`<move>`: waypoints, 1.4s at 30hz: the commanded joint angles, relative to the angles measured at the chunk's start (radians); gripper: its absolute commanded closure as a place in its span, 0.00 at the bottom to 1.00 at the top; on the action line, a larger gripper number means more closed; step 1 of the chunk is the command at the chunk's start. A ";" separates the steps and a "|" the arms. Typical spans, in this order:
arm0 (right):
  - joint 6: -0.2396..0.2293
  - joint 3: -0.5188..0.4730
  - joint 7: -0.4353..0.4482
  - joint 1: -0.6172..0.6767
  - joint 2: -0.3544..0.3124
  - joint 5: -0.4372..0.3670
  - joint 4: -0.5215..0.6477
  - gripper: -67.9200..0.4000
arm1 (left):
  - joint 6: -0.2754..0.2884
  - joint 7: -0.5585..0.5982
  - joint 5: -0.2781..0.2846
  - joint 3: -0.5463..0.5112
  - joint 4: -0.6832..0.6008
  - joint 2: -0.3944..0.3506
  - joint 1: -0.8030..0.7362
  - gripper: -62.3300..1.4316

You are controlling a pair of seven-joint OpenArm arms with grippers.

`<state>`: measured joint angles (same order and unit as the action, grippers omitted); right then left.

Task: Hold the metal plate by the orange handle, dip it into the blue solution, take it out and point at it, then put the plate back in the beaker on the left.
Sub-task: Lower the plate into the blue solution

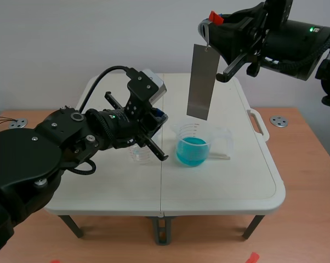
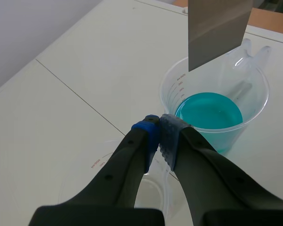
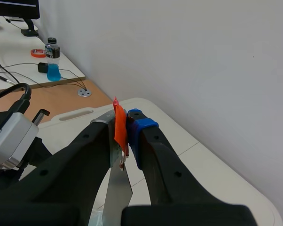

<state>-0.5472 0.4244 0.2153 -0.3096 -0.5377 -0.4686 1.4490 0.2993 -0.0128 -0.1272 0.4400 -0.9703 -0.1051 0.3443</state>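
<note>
Orange handle (image 3: 119,126) pinched between right fingers (image 3: 142,129)

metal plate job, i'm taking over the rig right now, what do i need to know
Right hand: shut on the orange handle, raised, grey metal plate hanging above the clear beaker of blue solution.
Left hand: shut on nothing, low over the empty clear beaker on the left, aimed toward the blue beaker.
Done: plate gripped and held up; dipped or not, cannot tell.
Left to do: dip if needed, point at it, set the plate in the empty beaker.
</note>
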 commanded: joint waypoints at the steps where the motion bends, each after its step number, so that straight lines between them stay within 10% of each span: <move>1: 0.000 -0.018 0.015 -0.023 0.001 -0.011 0.014 0.98 | -0.001 0.008 0.011 -0.001 -0.019 -0.004 0.016 0.95; 28: 0.000 -0.018 0.000 -0.023 0.028 0.006 0.010 0.98 | -0.002 0.070 0.515 -0.322 -0.294 -0.700 -0.651 0.95; 42: -0.008 -0.018 0.028 -0.023 0.077 0.042 -0.111 0.98 | -0.025 0.131 0.526 -0.321 -0.192 -0.672 -1.103 0.95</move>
<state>-0.5579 0.4244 0.2211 -0.3092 -0.4625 -0.4152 1.3262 0.2718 0.1059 0.3992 0.1184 -1.1645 -0.7990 -0.7677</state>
